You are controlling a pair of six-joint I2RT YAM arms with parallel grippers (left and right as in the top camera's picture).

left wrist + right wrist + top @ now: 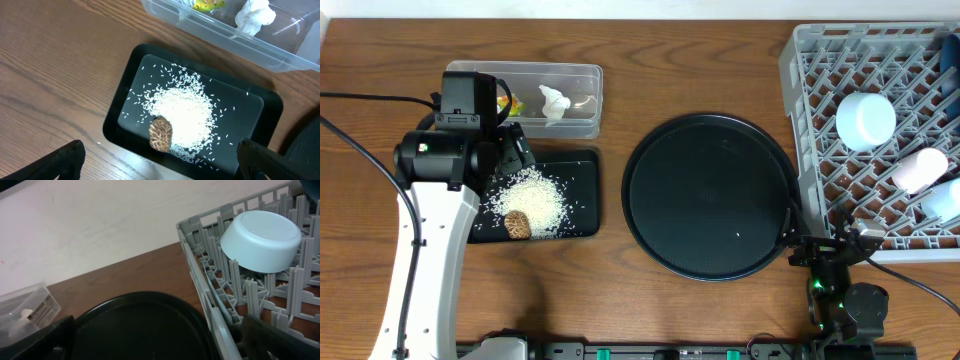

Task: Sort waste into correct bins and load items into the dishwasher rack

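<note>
Hovering wide open and empty, the left gripper [515, 150] hung over the rice [535, 195] on the black tray [582, 170], seen from overhead. Its wrist camera showed rice and brown lump [161, 134] centred below its jaws. The right gripper [160, 342], likewise open and empty, faced the rack [197, 275], bowl [261, 240] upturned ahead-right.

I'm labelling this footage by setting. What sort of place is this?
Likely a lab tabletop staged as a dish-clearing station: a wooden table, a grey dishwasher rack holding a bowl, and a clear tub beside a black tray of rice.
</note>
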